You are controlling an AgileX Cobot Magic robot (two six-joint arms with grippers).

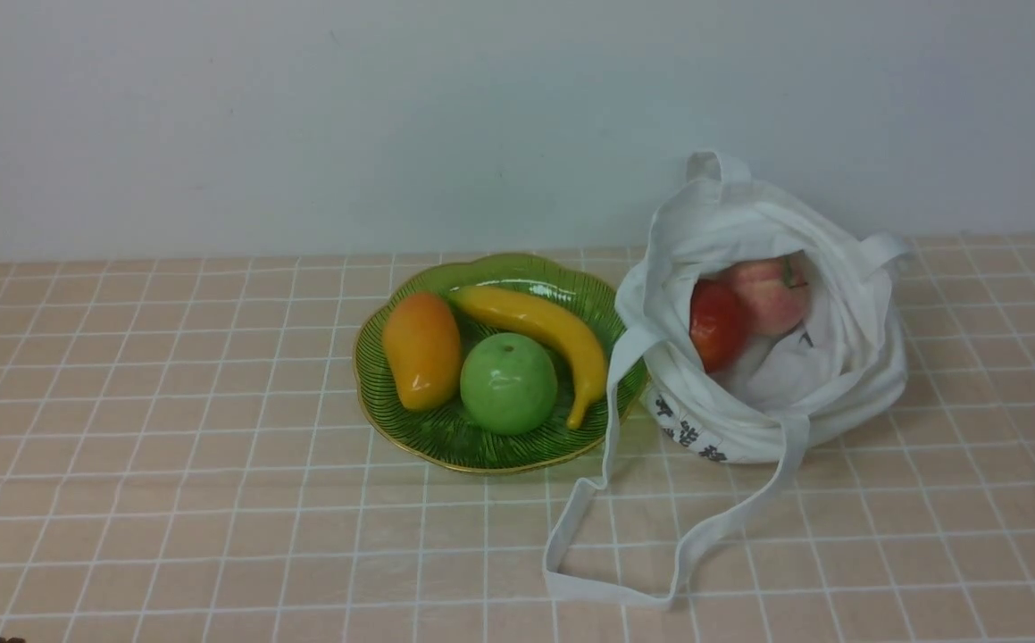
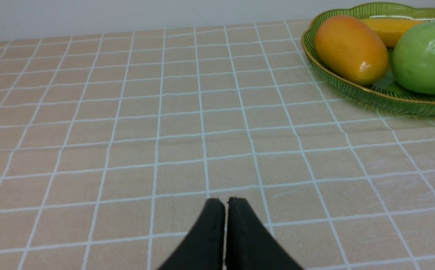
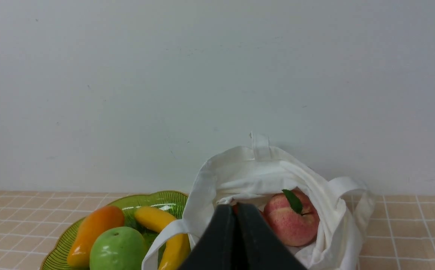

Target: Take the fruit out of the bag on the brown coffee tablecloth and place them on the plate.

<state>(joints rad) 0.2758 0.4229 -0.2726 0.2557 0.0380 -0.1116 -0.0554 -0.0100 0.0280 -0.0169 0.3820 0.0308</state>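
Both claws, left claw (image 2: pixel 225 204) and right claw (image 3: pixel 236 210), are clenched empty. 2 fruits, red apple (image 1: pixel 715 323) and pink apple (image 1: pixel 769 293), sit inside the bag (image 1: pixel 847 375) beside the plate (image 1: pixel 446 442); reaching in could snag its loose strap (image 1: pixel 606 446).

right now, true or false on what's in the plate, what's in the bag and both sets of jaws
1. The mango lies on the plate. True.
2. The bag is empty. False: a red apple and a pink apple sit inside it.
3. The left gripper has its jaws shut with nothing between them. True.
4. The right gripper holds the pink apple. False: its jaws are shut on nothing, in front of the bag.
5. The banana lies on the cloth beside the plate. False: it is on the plate, next to the green apple.
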